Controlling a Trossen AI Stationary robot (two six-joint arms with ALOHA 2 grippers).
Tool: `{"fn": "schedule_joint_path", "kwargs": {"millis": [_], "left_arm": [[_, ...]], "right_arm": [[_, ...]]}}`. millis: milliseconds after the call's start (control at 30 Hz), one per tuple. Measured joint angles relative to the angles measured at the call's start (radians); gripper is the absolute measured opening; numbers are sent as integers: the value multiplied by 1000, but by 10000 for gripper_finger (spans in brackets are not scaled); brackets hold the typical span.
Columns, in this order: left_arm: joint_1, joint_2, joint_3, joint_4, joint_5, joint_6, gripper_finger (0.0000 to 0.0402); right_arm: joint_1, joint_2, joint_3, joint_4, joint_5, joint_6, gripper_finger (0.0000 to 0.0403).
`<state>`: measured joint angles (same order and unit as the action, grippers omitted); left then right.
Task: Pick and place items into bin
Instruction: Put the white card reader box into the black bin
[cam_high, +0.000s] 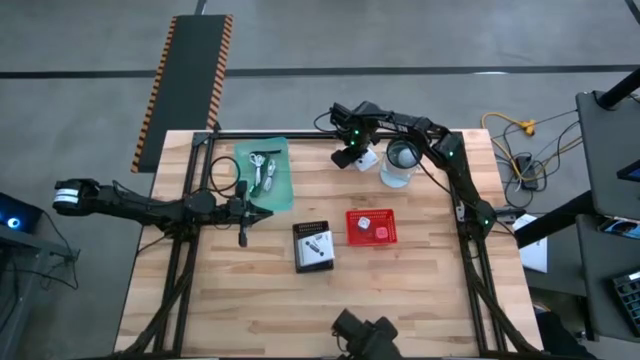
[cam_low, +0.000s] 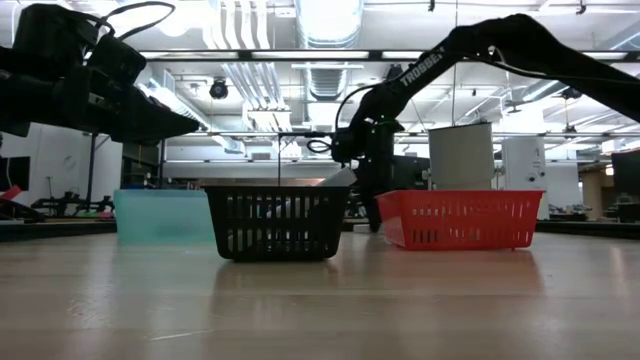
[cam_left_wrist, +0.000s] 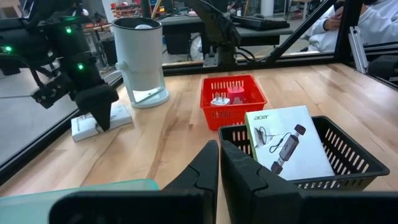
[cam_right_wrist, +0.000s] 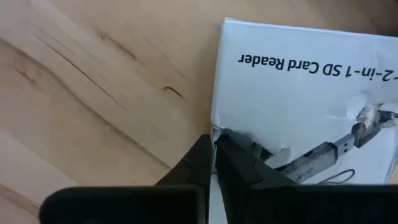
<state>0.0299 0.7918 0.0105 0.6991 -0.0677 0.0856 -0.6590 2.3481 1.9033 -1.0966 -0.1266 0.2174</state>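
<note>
A white card box printed "2-in-1 SD Card Reader" (cam_right_wrist: 298, 93) lies flat on the table near its far edge (cam_high: 367, 158), beside the white jug (cam_high: 400, 165). My right gripper (cam_right_wrist: 214, 146) (cam_high: 350, 156) stands over it, fingers shut at its edge. My left gripper (cam_left_wrist: 219, 163) (cam_high: 262, 212) is shut and holds nothing, hovering off the green tray's (cam_high: 265, 172) near right corner. A second white box (cam_left_wrist: 289, 143) lies in the black basket (cam_high: 313, 245). The red basket (cam_high: 371, 226) holds a small white cube and a pink blob. Silvery clips (cam_high: 262, 168) lie in the green tray. My right gripper has its fingertips (cam_right_wrist: 231, 149) closed on the white box's edge (cam_right_wrist: 217, 127), where the card is torn and dented. The fingers come from above, pointing down (cam_left_wrist: 99, 109). The box rests flat on the table. Whether a flap or the whole wall sits between the fingers cannot be told.
The white jug (cam_left_wrist: 140, 62) stands right next to the right gripper, toward the table's right. Red basket (cam_left_wrist: 233, 99) and black basket (cam_left_wrist: 323, 155) sit mid-table. A black frame rail runs along the far and side edges. A person in white sits beyond the table (cam_left_wrist: 336, 28).
</note>
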Motion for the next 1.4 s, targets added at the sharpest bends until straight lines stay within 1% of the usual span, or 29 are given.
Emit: {"fn": "schedule_joint_path", "kwargs": {"millis": [400, 700, 867, 1133, 1267, 1400], "left_arm": [[0, 0, 0, 0, 0, 4, 0], [0, 0, 0, 0, 0, 6, 0], [0, -1, 0, 0, -1, 8, 0], [0, -2, 0, 0, -1, 8, 0], [0, -1, 1, 0, -1, 8, 0], [0, -1, 1, 0, -1, 8, 0]], "right_arm": [[81, -52, -2, -4, 6, -33, 8], [175, -149, 0, -55, 26, -49, 8], [267, -208, 1, -75, 38, -104, 8], [461, -278, 2, -85, 86, -189, 8], [562, -288, 2, -106, 124, -195, 8], [651, -277, 2, -125, 131, -178, 8]]}}
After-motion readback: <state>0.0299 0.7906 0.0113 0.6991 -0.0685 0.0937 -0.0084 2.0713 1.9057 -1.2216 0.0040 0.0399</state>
